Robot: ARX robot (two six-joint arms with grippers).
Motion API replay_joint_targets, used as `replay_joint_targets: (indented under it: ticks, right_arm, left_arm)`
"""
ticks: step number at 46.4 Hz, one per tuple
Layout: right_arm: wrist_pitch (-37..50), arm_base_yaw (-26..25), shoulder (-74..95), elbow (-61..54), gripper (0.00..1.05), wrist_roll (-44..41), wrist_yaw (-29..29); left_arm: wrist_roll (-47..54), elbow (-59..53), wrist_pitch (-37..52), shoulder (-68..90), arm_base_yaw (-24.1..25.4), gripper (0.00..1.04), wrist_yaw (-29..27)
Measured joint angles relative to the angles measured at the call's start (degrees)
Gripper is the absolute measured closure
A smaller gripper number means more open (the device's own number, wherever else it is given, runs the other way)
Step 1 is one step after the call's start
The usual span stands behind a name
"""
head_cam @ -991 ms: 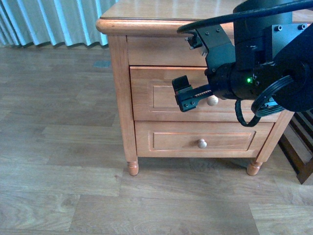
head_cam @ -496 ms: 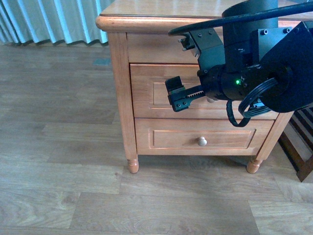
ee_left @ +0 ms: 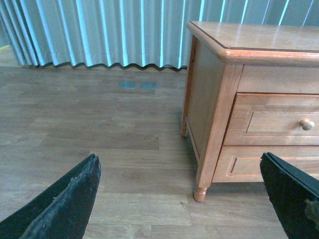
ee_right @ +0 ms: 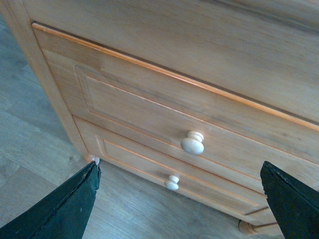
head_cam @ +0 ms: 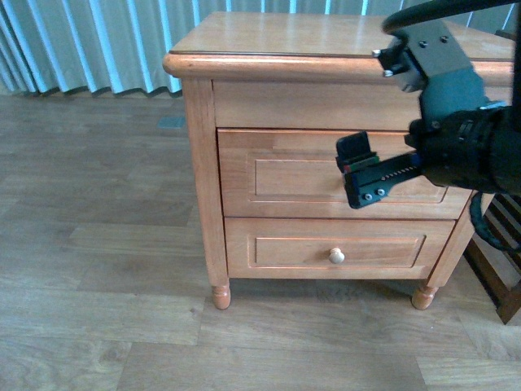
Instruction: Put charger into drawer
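The drawer (head_cam: 285, 175) is the upper of two in a honey-coloured wooden cabinet, and it is shut. My right gripper (head_cam: 361, 175) is open and empty, close in front of the drawer's panel, and hides its knob in the front view. In the right wrist view the drawer (ee_right: 139, 109) and its round knob (ee_right: 193, 143) lie ahead of my open right gripper (ee_right: 179, 209). My left gripper (ee_left: 179, 209) is open and empty above the floor, apart from the cabinet, and its view shows the knob (ee_left: 307, 124). The charger is out of view.
The lower drawer (head_cam: 285, 252) with its own knob (head_cam: 336, 255) is shut. The cabinet top (head_cam: 309, 37) shows bare. A dark slatted frame (head_cam: 501, 252) stands right of the cabinet. Blue curtains (head_cam: 89, 41) hang behind. Wood floor (head_cam: 98, 244) lies to the left.
My right gripper has swung right across the upper drawer's front, and much of the arm has left the frame. The cabinet sits lower in the front view. The drawer stays shut.
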Motion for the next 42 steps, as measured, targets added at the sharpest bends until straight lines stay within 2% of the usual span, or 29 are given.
replay_joint_targets:
  ticks: [5, 12, 33, 42]
  right_arm:
    - [0.28, -2.49, -6.8, -6.23, 0.08, 1.07, -1.38]
    - [-3.13, -8.85, -20.35, -14.23, 0.08, 2.71, -4.92]
    - [-14.86, -25.33, -46.42, -22.56, 0.08, 7.06, -16.22]
    - [-15.67, -27.06, -49.66, -23.28, 0.08, 7.69, -16.17]
  left_arm:
    - [0.0, 0.0, 0.0, 0.0, 0.0, 0.06, 0.0]
    - [0.0, 0.0, 0.0, 0.0, 0.0, 0.06, 0.0]
    - [0.0, 0.0, 0.0, 0.0, 0.0, 0.06, 0.0]
    - [0.0, 0.0, 0.0, 0.0, 0.0, 0.06, 0.0]
